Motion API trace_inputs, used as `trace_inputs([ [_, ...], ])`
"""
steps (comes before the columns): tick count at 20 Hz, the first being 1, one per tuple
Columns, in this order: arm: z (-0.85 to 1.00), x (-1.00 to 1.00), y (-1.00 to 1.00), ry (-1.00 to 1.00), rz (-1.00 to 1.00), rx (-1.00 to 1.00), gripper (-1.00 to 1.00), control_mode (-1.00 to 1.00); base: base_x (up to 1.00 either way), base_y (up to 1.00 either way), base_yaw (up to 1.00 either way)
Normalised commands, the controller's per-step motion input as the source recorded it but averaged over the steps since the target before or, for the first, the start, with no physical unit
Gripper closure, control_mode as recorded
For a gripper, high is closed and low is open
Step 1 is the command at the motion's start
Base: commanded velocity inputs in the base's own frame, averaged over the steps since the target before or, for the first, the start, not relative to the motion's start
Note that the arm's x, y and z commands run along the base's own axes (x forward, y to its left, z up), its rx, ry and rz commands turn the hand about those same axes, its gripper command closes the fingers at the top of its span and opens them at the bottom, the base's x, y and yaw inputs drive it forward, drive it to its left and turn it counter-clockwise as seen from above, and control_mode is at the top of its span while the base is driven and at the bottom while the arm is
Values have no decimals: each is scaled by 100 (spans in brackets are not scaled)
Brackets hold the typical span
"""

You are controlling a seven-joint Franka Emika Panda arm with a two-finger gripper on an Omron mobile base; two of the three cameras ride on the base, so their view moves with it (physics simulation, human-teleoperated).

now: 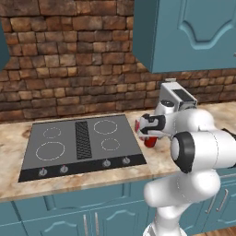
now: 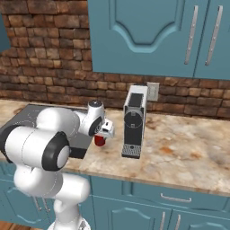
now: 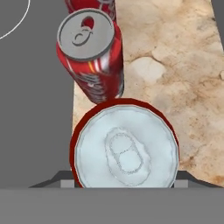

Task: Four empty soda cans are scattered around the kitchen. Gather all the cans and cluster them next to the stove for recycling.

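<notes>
The white arm rose from the base, bent at its big elbow and reached forward and down over the counter (image 1: 14,156), its wrist turned so the hand pointed at the marble just right of the stove (image 1: 83,140). The gripper (image 1: 150,138) sat low there, clamped on a red can (image 3: 125,146) that stood upright beneath it, its silver top close up in the hand view and a dark finger showing at each side. A second red can (image 3: 91,57) stood upright just beyond it at the stove's edge, with the rim of a third (image 3: 92,6) behind. A coffee machine (image 2: 134,120) stood to the right.
</notes>
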Motion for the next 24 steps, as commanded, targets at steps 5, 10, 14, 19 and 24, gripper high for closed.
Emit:
trace_inputs([
  [5,-14,14,3,1,0,0,100,-100,0,0,0],
  [10,-4,5,2,5,0,0,100,-100,0,0,0],
  [14,0,0,0,4,0,0,-100,-100,0,0,0],
  [19,0,0,0,0,0,0,-100,-100,0,0,0],
  [24,0,0,0,0,0,0,-100,-100,0,0,0],
])
